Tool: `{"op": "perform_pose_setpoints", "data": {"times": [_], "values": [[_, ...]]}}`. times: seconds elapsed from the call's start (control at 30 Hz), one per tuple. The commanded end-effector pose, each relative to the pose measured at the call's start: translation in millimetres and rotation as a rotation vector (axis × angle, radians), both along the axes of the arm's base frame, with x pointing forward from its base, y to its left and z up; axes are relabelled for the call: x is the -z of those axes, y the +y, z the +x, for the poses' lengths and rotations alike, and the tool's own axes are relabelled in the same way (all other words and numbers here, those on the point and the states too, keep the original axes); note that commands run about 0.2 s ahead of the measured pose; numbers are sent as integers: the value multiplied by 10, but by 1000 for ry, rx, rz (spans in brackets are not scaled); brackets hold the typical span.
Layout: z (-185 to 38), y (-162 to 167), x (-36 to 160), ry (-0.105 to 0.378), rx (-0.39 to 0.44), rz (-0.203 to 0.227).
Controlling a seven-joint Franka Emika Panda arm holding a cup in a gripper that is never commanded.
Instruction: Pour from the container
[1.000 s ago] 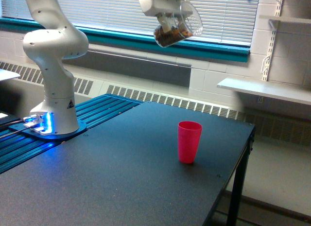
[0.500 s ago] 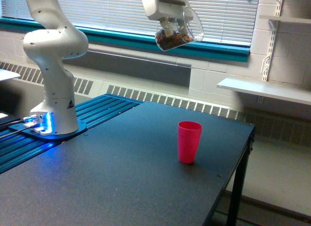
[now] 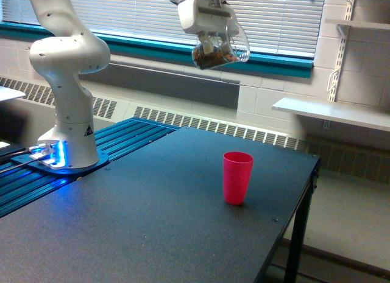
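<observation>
Clear container [image 3: 222, 50]: high above table, well above pink cup [image 3: 237, 178] and a bit toward the exterior view's left of it; brown contents heaped at lower left side.
Gripper [image 3: 212, 38]: clamped on the container, hanging from white arm [image 3: 67, 58].
Pink cup: upright on dark table [image 3: 152, 222], untouched.
Change: a second ago container sat slightly further right; now shifted left, tilt looks a little more.
Meaning: nothing spilling out; pour probably not started, container needs lining up over cup first.
</observation>
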State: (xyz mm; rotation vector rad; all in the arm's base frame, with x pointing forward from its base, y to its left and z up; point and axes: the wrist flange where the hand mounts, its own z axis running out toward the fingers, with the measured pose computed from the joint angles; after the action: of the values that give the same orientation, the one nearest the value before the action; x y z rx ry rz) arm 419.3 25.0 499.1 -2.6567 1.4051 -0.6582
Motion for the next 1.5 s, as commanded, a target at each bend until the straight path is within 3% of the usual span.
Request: {"op": "perform_pose_setpoints", "data": {"times": [0.03,0.53,1.1,1.2,1.37,1.5], "values": [[-10,116,118,17,57,13],[31,339,414,67,101,0],[68,629,521,96,135,-58],[88,556,515,107,133,-45],[137,440,510,109,59,-70],[164,267,536,130,48,-60]]}}
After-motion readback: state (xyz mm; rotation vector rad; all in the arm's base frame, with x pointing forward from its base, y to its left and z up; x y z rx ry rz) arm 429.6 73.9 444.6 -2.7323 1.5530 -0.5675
